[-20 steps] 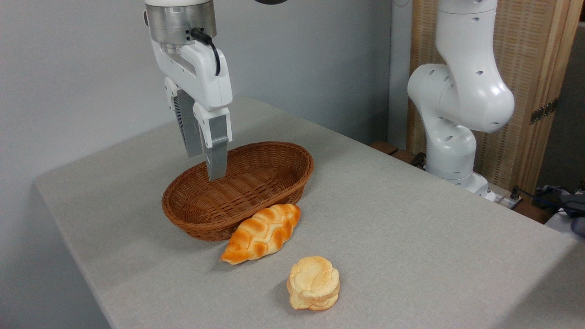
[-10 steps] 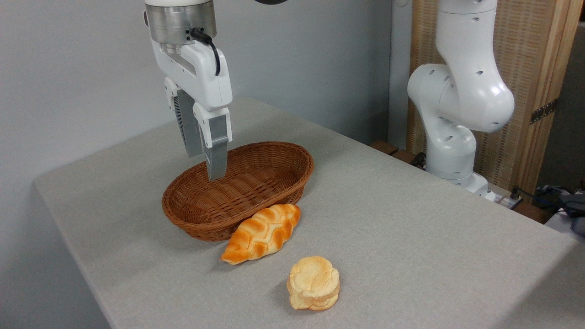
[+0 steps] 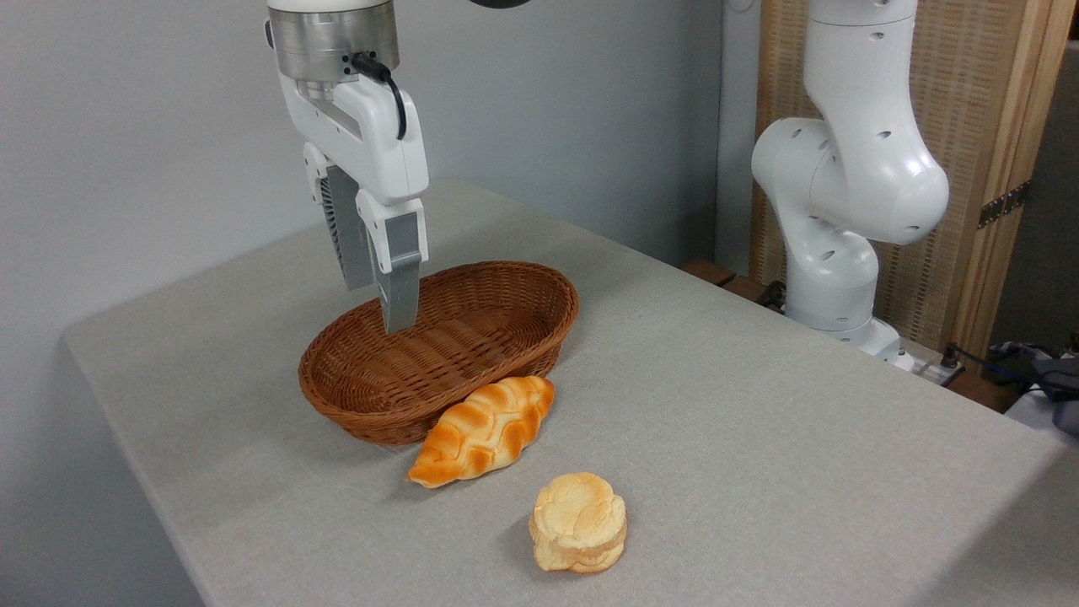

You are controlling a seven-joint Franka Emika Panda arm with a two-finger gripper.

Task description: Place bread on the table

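The bread (image 3: 579, 523), a small round bun showing a pale yellow face with golden edges, lies on the table (image 3: 759, 438) near its front edge. My gripper (image 3: 379, 308) hangs well behind and to the left of it, above the left half of the brown wicker basket (image 3: 362, 417). Its two grey fingers point down, stand apart and hold nothing. Nothing touches the bread.
A longer braided orange-and-cream loaf (image 3: 482, 430) lies on the cloth against the basket's front wall, between the basket and the bun. The white arm base (image 3: 843, 194) stands at the back right beside a wooden screen. The table's edges run close at left and front.
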